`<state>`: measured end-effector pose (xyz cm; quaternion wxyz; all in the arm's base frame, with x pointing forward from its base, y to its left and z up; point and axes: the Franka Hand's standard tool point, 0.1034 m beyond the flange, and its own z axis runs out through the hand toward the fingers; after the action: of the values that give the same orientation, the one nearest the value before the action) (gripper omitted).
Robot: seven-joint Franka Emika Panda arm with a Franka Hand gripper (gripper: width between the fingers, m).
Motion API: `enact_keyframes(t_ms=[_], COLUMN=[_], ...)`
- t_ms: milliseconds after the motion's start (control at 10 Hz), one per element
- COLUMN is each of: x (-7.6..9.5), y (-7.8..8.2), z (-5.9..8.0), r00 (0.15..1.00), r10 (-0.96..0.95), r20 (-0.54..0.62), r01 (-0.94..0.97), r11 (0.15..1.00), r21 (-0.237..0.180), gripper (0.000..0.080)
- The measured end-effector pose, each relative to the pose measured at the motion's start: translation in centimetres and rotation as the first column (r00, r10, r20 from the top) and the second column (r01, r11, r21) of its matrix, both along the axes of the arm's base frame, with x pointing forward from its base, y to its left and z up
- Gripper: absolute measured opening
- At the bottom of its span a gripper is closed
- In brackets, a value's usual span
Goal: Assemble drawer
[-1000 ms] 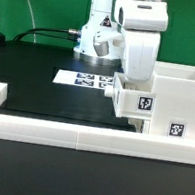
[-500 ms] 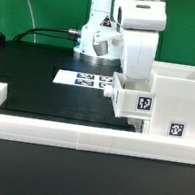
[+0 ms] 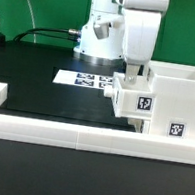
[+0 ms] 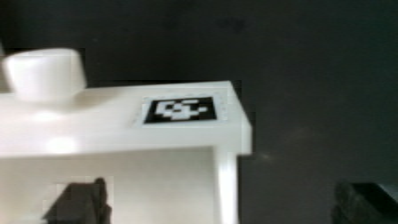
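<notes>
The large white drawer box stands at the exterior view's right, with a tag on its front. A smaller white tray sticks out of its left side, tag facing the camera. In the wrist view the tray face shows its round knob and a tag. My gripper hangs just above the tray, lifted off it. In the wrist view the gripper is open, with its dark fingers wide apart and holding nothing. A second tray shows just below the first.
The marker board lies flat on the black table behind the tray. A low white wall runs along the table's front and up its left side. The arm's base stands at the back.
My gripper has risen straight up from the tray, so the finger above the tray now shows. The tray and box have not moved.
</notes>
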<state>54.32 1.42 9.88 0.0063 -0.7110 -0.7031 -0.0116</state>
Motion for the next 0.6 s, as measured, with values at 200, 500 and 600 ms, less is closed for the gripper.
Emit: enact_keyframes(t_ms=[200,500,600], x=[-0.1,-0.2,-0.3], y=[-2.3,-3.2,-3.5], z=[1.2,1.1,1.0], r00=[1.000,1.000,1.000], r10=[0.018,0.001,0.025], r20=[-0.007,-0.014,-0.016], r01=[-0.018,-0.001,-0.025], r11=[1.000,1.000,1.000], r21=[-0.013,-0.011,0.011], gripper=[0.0648,0.0649,0.0649])
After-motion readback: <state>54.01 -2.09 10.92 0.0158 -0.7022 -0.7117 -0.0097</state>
